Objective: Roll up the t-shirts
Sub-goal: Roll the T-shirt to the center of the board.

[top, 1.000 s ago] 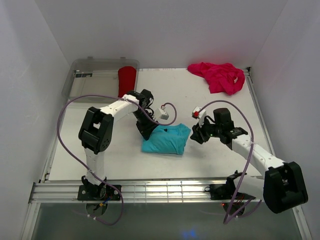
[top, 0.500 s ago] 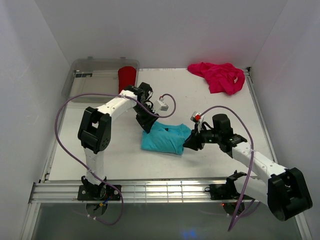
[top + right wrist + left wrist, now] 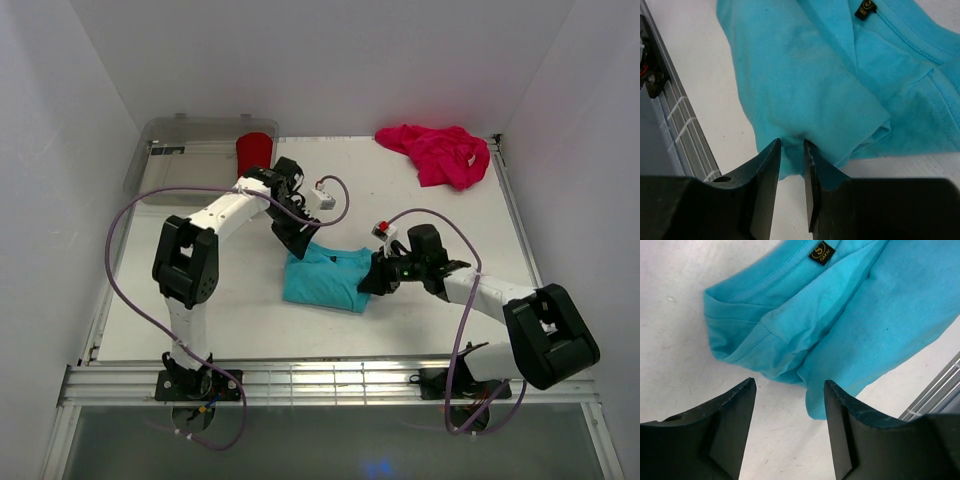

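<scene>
Pinching the blue t-shirt's right edge, the right fingers stand narrow, likely to start a roll. The left fingers hang wide over its opposite side, empty. The shirt lies folded mid-table.

left end effector angled down, jaws wide apart, right end effector low, jaws narrowly parted

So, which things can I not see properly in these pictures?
- Right wrist view: the right gripper has narrow jaws at the edge of the turquoise t-shirt; its fingertips hide whether cloth is pinched.
- Top view: the left arm covers the near end of the red t-shirt; rolled or not is too small to tell.
- Left wrist view: the label has blurred small print.
- Both wrist views: frame edges cut off the turquoise t-shirt.
</scene>
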Controlling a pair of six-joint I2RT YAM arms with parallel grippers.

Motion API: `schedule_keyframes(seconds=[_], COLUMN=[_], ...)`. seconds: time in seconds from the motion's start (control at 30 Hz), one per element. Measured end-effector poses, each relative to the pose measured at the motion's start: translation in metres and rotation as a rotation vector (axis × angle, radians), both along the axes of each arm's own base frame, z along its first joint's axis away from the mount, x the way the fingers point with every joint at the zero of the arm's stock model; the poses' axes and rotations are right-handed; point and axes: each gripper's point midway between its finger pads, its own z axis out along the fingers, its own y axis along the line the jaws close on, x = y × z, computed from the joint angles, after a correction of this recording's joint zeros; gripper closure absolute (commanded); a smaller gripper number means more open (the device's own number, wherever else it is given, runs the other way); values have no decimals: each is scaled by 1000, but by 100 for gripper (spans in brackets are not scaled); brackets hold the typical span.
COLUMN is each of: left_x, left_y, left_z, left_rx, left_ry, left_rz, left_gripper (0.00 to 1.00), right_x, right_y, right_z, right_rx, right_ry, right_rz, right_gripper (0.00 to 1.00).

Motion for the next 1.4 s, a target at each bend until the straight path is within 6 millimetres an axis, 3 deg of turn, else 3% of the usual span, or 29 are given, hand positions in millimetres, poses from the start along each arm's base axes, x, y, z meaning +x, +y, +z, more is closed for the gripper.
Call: schedule_keyframes(seconds=[0.17, 0.27, 0.33, 0.4, 0.57, 0.67, 0.77, 0.9, 0.93, 1.0, 1.03, 1.2, 1.4], left_x=[7, -8, -23, -36, -61, -60, -54, -52, -53, -54, -55, -60, -60], left_y=[5, 16, 24, 30, 41, 41, 39, 30, 28, 24, 23, 19, 17], left_z=[33, 60, 66, 56, -2, -22, -28, -24, -23, -23, -23, -30, -30], left_rx=[-58, -102, -113, -105, -28, 3, 2, -51, -63, -81, -88, -99, -106], left_ry=[-120, -196, -208, -184, -27, 14, 10, 21, 28, 44, 51, 96, 101], left_rz=[55, 83, 96, 109, 154, 182, 200, 213, 214, 221, 221, 224, 228], left_gripper=[29, 32, 32, 30, 29, 29, 31, 53, 66, 80, 100, 100, 100], right_x=[7, 13, 19, 23, 25, 26, 25, 22, 21, 18, 16, -3, -41], right_y=[-2, -1, 0, 1, 1, 0, -1, -3, -5, -8, -10, -21, -35], right_z=[-9, -6, -5, -4, -6, -5, 0, 11, 14, 19, 20, 13, -22], right_rx=[-28, -28, -28, -30, -37, -39, -33, -25, -25, -26, -28, -53, -73], right_ry=[38, 34, 28, 28, 34, 32, 24, 0, -7, -17, -19, 31, 162], right_rz=[-56, -83, -94, -99, -113, -121, -126, -136, -141, -149, -154, -176, -200], right_gripper=[68, 69, 69, 69, 69, 68, 68, 66, 64, 62, 62, 58, 52])
